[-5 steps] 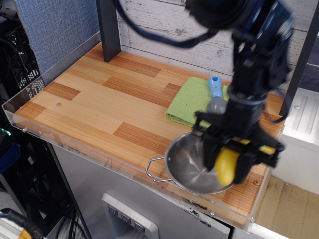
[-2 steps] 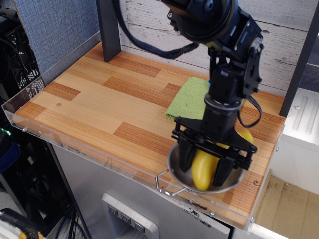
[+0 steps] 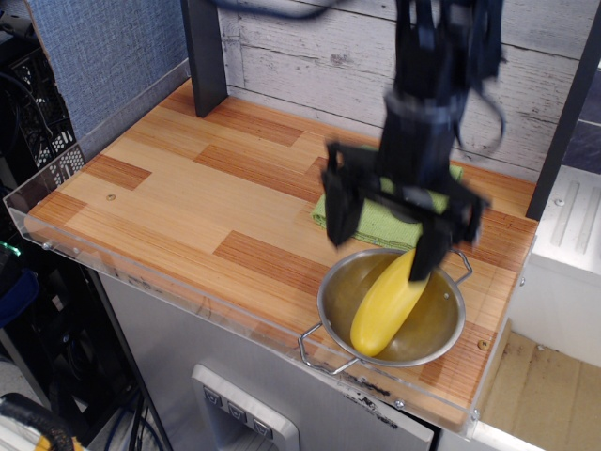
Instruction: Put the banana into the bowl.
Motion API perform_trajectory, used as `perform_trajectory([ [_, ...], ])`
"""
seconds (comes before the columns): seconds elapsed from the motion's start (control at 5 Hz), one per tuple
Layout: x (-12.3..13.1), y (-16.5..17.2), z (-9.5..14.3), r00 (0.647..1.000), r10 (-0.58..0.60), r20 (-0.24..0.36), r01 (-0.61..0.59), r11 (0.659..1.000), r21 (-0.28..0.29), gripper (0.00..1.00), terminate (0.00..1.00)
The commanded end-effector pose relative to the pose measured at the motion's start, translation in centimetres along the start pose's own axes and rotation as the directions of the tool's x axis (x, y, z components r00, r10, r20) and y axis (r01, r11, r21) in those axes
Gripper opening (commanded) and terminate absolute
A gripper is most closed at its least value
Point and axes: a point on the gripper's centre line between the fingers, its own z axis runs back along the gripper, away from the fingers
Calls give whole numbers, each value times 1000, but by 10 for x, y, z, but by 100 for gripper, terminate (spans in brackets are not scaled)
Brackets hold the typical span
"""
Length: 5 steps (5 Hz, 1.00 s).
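Note:
The yellow banana [image 3: 386, 304] lies inside the shiny steel bowl [image 3: 332, 299] at the front right of the wooden table, stretching from the bowl's front left to its far right. The bowl has wire loop handles at the front left and the far right. My gripper [image 3: 387, 230] hangs above the bowl's far rim, open and empty, with its black fingers [image 3: 341, 209] spread wide. It is clear of the banana.
A green cloth [image 3: 376, 218] lies behind the bowl, partly hidden by the gripper. A dark post [image 3: 204, 56] stands at the back left. A clear plastic lip [image 3: 188, 291] runs along the table's front edge. The grey-and-blue scoop is hidden.
The gripper let go of the banana and rose up and back from the bowl. The banana now rests in the bowl, which has shifted slightly.

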Motion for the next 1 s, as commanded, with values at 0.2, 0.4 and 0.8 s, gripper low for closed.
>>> perform_trajectory([
  [0.2,-32,53,64,980,122,159,-125,992,8,100,0],
  [0.4,-25,66,58,989,15,150,-20,999,31,100,0],
  [0.8,-25,66,58,989,15,150,-20,999,31,100,100],
])
